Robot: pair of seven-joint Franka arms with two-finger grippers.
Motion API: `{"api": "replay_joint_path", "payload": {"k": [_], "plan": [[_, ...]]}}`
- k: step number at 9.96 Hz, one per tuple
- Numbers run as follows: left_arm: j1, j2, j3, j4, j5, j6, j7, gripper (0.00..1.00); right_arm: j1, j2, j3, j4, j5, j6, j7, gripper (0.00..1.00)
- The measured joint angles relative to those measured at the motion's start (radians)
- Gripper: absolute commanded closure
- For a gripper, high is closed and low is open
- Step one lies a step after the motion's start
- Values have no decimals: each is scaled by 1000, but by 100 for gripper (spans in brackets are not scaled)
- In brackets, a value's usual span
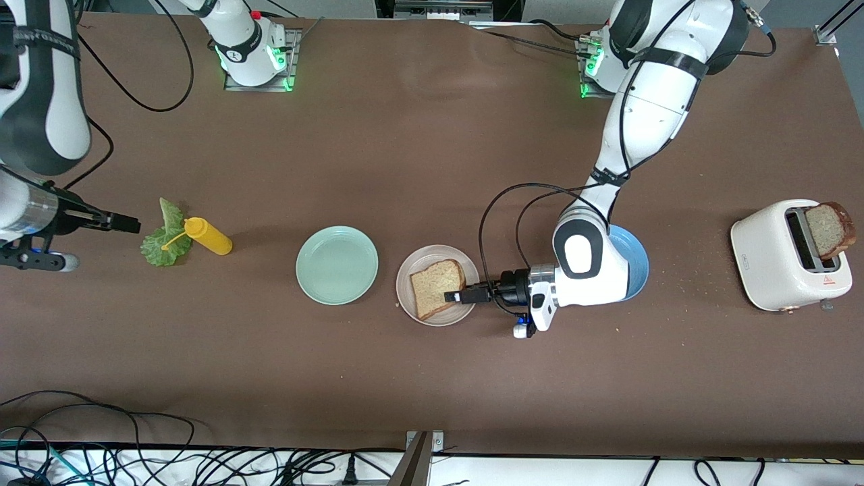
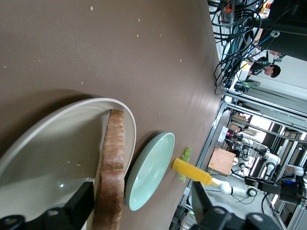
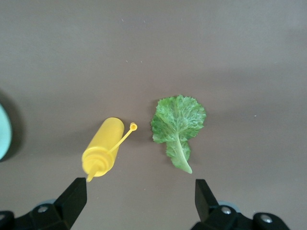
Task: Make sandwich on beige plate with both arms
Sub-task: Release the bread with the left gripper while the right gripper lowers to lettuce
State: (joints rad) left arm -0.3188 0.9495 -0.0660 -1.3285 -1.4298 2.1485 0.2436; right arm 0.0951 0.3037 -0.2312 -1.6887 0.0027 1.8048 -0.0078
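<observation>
The right gripper hung open beside the lettuce leaf and yellow bottle. One bread slice was above the beige plate, the left gripper open around its edge, apparently just releasing. Lettuce likely comes next, needing a pinch. The second slice stood in the toaster; its label was unreadable.

Bread slice above beige plate
</observation>
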Motion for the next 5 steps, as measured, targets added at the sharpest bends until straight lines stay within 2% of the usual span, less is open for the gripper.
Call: {"api": "replay_joint_path", "payload": {"k": [3,5], "plan": [[19,-8,2,2,18,0,-8,0,-3,7,-24,-190,-2,172,-2,0],[25,-19,2,10,78,0,-74,0,-3,7,-35,-295,-3,300,-6,0]]}}
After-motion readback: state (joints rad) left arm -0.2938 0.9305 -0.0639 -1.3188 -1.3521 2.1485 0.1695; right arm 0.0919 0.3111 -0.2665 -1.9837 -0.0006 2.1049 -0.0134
